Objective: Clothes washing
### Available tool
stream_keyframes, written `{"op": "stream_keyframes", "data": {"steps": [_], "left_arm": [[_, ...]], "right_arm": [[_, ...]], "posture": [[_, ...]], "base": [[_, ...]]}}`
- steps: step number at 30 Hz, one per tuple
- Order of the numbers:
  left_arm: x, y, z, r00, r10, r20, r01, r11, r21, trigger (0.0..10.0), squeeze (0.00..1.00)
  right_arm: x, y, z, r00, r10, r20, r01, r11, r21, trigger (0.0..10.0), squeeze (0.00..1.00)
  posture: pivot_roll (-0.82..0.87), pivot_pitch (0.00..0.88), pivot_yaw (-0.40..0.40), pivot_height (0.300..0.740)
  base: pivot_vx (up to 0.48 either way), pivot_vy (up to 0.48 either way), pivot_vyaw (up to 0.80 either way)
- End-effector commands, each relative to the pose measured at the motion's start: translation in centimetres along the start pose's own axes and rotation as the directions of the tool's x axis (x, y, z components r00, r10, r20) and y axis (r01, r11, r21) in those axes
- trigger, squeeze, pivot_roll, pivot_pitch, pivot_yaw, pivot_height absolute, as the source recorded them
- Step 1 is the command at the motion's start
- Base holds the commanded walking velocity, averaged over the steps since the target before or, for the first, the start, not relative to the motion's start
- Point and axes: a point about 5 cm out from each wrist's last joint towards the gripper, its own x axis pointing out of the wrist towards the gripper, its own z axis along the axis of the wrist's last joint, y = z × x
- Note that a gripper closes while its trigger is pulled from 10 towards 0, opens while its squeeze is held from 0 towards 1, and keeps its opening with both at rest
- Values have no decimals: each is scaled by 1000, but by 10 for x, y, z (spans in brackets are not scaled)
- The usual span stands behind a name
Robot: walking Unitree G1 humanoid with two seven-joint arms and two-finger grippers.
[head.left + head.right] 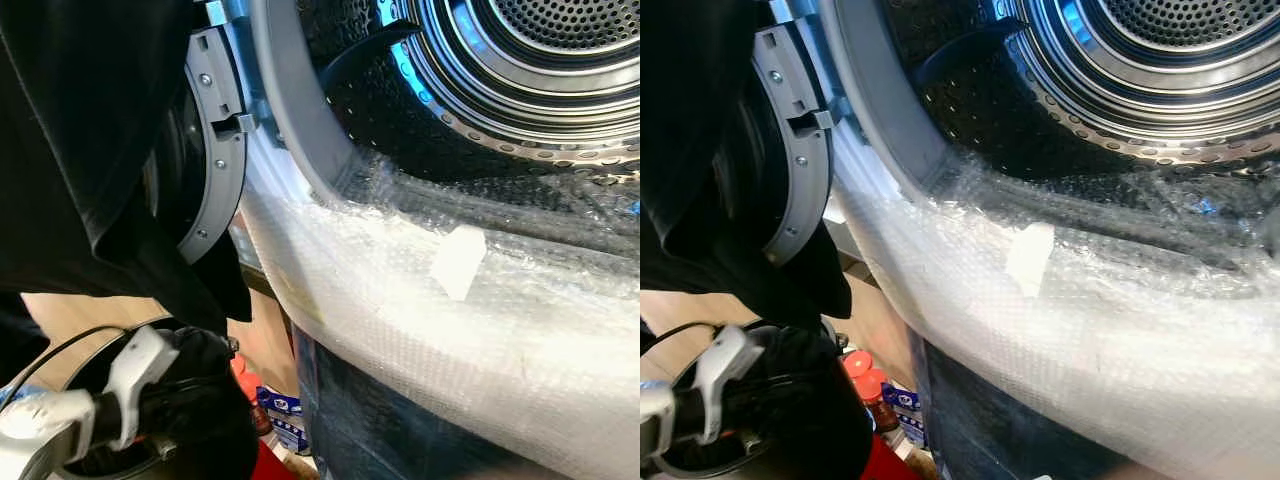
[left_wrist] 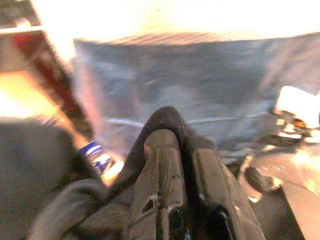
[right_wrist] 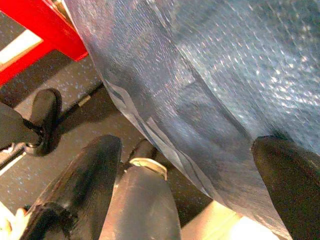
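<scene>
1. Left gripper: I am pinching the black garment between closed fingers, low beside the open door.
2. Garment: hanging from the left gripper.
3. Right gripper: I am holding it spread wide, empty, by the bubble wrap.

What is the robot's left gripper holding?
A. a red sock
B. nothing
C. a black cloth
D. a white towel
C. The left gripper has its two black fingers shut on a black cloth, and in the head view the black cloth hangs low, below the open washing machine door.
</scene>
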Motion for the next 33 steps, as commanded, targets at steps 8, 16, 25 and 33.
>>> {"op": "stream_keyframes", "data": {"steps": [8,16,25,33], "left_arm": [[36,-20,16,972,-231,-35,232,970,69,0,0],[64,-34,18,939,-344,-30,345,936,68,0,0],[106,-66,29,864,-503,15,500,863,76,0,0],[118,-84,26,805,-594,10,592,804,60,0,0]], "right_arm": [[0,2,12,999,0,48,-2,1000,32,10000,0],[0,-1,10,999,-7,46,5,999,33,10000,0],[0,-1,14,998,-11,62,8,999,51,10000,0],[0,-3,15,998,-20,67,15,997,72,10000,0]], "posture": [[33,0,180,740],[46,0,166,740],[29,0,166,740],[0,0,179,740]], "base": [[0,0,0],[0,0,0],[0,0,0],[0,0,0]]}}
